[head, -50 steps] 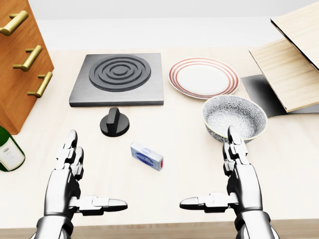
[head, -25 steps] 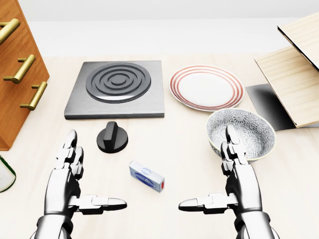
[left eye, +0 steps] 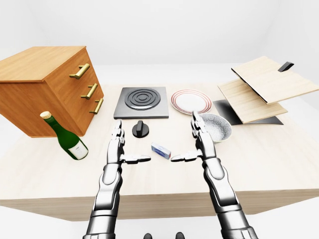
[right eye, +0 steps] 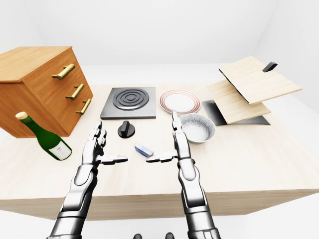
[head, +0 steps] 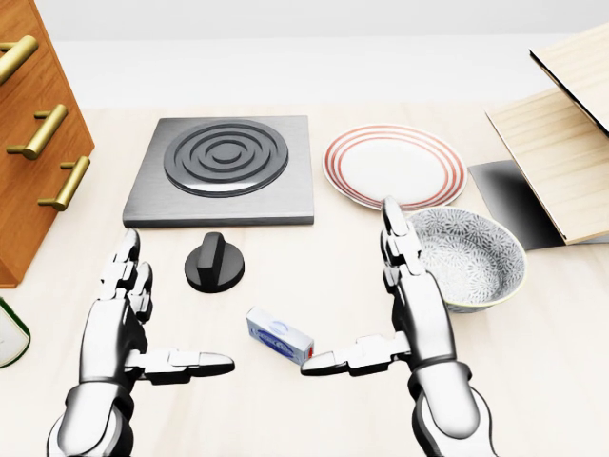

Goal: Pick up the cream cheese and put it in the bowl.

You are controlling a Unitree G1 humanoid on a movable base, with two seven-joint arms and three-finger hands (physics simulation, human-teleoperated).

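The cream cheese is a small white and blue box lying flat on the light wooden table, low in the head view between my two hands. The patterned grey bowl stands upright to its right. My right hand is open, fingers pointing up, thumb tip close to the box's right end; it stands just left of the bowl. My left hand is open and empty to the left of the box, thumb pointing toward it.
A black knob and a grey burner plate lie above the box. A red-rimmed plate sits above the bowl. A wooden drawer cabinet and a green bottle stand left; a wooden rack stands right.
My right hand has moved left, from below the bowl to beside the cream cheese. My left hand has risen slightly. Between the two earlier frames the camera shifted, sliding the scene down.
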